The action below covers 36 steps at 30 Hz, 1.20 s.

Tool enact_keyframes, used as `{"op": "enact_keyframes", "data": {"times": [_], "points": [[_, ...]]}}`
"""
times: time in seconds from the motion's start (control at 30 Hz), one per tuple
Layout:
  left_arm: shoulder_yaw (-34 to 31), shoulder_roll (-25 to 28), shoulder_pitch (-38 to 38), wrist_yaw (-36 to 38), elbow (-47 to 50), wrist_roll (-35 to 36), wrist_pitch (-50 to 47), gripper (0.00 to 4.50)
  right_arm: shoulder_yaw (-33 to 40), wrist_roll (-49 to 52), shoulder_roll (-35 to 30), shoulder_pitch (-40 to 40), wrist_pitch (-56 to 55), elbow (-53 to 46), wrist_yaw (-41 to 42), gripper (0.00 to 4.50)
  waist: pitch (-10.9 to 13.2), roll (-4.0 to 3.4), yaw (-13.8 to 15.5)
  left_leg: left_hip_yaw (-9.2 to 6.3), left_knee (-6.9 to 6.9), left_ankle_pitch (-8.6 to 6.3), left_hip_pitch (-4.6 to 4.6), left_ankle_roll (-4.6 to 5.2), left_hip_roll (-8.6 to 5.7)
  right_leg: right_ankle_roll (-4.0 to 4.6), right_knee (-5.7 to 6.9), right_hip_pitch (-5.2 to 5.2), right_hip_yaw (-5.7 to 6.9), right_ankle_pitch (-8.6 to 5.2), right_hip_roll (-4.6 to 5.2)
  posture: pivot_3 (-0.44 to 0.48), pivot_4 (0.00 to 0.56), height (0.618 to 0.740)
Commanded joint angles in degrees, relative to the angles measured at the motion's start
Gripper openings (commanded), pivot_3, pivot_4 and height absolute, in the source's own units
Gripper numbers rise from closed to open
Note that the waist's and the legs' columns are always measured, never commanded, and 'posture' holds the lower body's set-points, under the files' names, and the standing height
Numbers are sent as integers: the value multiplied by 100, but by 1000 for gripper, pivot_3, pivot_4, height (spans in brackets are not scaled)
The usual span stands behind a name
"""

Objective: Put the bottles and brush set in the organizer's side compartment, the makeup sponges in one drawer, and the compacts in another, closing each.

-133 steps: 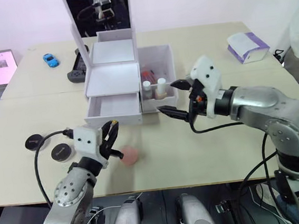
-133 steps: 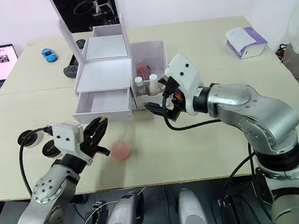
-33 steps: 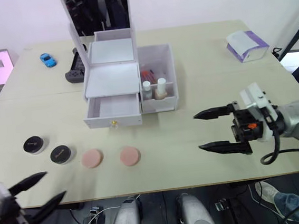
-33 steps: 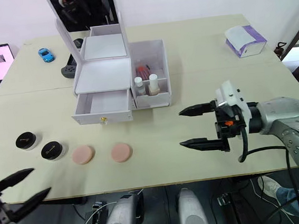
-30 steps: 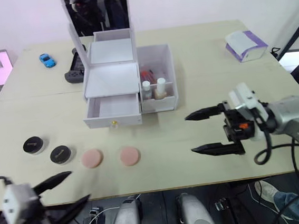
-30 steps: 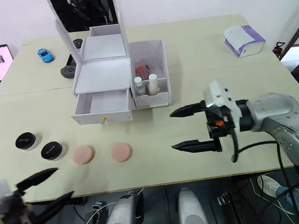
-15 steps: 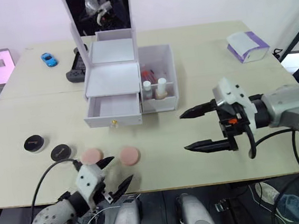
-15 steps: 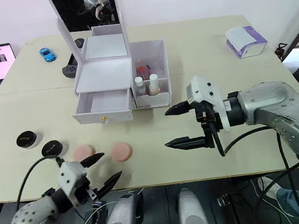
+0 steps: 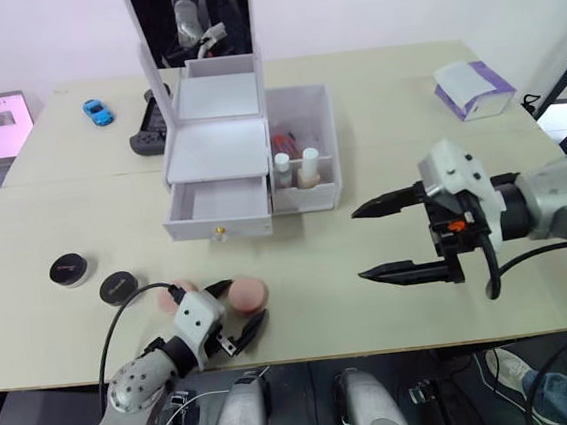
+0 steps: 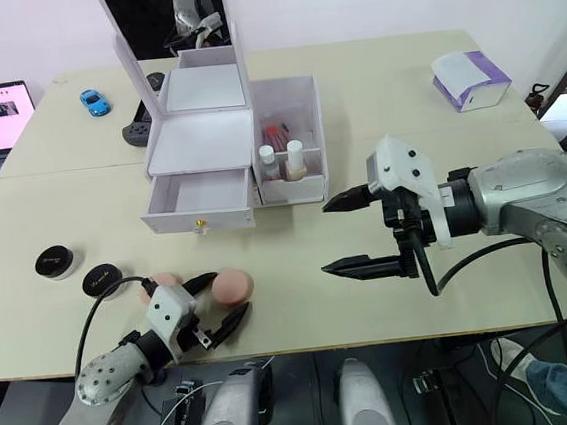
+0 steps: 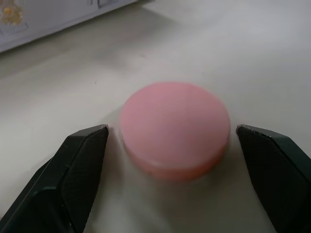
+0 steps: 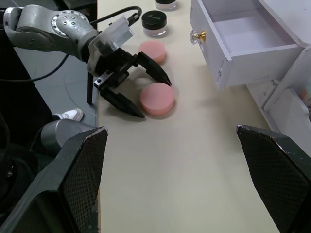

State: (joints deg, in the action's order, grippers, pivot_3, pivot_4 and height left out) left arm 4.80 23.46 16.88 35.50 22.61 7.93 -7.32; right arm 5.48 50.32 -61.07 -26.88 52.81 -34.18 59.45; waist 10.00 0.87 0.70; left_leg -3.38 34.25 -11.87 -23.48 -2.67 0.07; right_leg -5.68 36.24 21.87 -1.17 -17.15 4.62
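Bottles (image 9: 293, 167) in side compartment (image 9: 315, 99); sponges (image 9: 246, 294), compacts (image 9: 117, 286) still on desk (image 9: 374, 103); drawer (image 9: 215, 204) open; both grippers (image 9: 236, 324) (image 9: 377, 241) spread, empty

Head cameras overlook the beige table (image 9: 374, 113); both wrist cameras share the round pink makeup sponge (image 11: 174, 127) close-up and afar.

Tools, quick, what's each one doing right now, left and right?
Left tool: open, its fingers either side of a pink sponge on the table, not gripping it.
Right tool: open wide, holding nothing, above the table.
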Motion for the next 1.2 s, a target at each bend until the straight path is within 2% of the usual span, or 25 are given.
{"op": "enact_keyframes", "data": {"times": [0.03, 0.07, 0.13, 0.23, 0.47, 0.53, 0.7, 0.77, 0.9, 0.97, 1.07, 1.2], "points": [[149, -64, -80, -53, 25, 2, 39, 4429, 200, 88, -79, 8, -21, -127, -31, 4500, 0, 0, 0, 0, 0, 0, 0, 0, 0, -1, 0, 0, -1, 0, 1, 0, 150, 740], [161, -89, -101, -79, 4, 29, 10, 4429, 197, 86, -77, 13, -25, -132, -39, 4500, 0, 0, 0, 0, 0, 0, 0, 0, 0, -1, 0, 0, 0, 1, 0, 0, 150, 740], [167, -111, -104, -108, -8, 63, -8, 3904, 196, 76, -74, 9, -38, -129, -50, 4500, 0, 0, 0, -1, 0, 0, 0, 0, 0, -4, 0, 0, 0, 2, 0, 0, 150, 740], [153, -107, -83, -146, 19, 49, -41, 2671, 209, 87, -85, 24, -42, -128, -50, 4500, -1, -2, -2, -1, 0, 0, 1, 0, 0, -8, 0, 0, 0, 5, -2, 0, 150, 740], [47, 16, -22, -231, 321, 72, -345, 2671, 206, 75, -85, 80, -94, -145, -18, 4500, -1, -2, -7, -1, 1, 0, 1, 0, 0, -15, 0, -1, 0, 8, -3, 0, 150, 740], [-141, 138, 2, -102, 601, 358, -523, 2671, 192, 75, -59, 96, -132, -152, -3, 4500, -1, -2, -9, -1, 1, 0, 2, 0, 1, -15, 1, -1, 0, 8, -4, 0, 150, 740], [-856, 633, 457, 543, 1746, 1554, -679, 2671, 115, 53, -12, 107, -273, -107, 119, 4500, -1, -2, -9, -1, 1, 0, 2, 0, 3, -10, 2, 0, 0, 5, -4, 0, 150, 740], [-1399, 754, 791, 610, 2274, 2650, -1015, 2671, 37, 20, 32, 86, -362, -61, 209, 4500, -1, -2, -26, 2, 1, 0, 2, 0, 6, -9, 0, -1, -2, 5, -2, 0, 150, 740], [-2459, 1154, 1127, 626, 2721, 3871, -1349, 2671, -201, -161, 165, -1, -585, 102, 345, 4500, -3, -6, -10, 3, 6, 0, 6, 0, 30, -6, 1, -6, -1, 5, -11, 0, 150, 740], [-2913, 1294, 992, 457, 2726, 4363, -1410, 2671, -340, -259, 265, -74, -695, 179, 390, 4500, -3, -8, 1, 2, 9, 0, 9, 0, 31, -3, 1, -9, 2, 6, -16, 0, 150, 740], [-3319, 1560, 646, 236, 2503, 4594, -1559, 2671, -459, -350, 361, -122, -772, 244, 441, 4500, -4, -7, 1, 1, 14, 0, 9, 0, 26, -1, 1, -13, 6, 7, -17, 0, 150, 740], [-3376, 2213, -510, -809, 1770, 5037, -2530, 2671, -530, -365, 446, -139, -811, 269, 501, 4500, -3, -7, 6, -4, 16, 0, 9, 0, 23, -3, 1, -16, 9, 8, -21, 0, 150, 740]]}}
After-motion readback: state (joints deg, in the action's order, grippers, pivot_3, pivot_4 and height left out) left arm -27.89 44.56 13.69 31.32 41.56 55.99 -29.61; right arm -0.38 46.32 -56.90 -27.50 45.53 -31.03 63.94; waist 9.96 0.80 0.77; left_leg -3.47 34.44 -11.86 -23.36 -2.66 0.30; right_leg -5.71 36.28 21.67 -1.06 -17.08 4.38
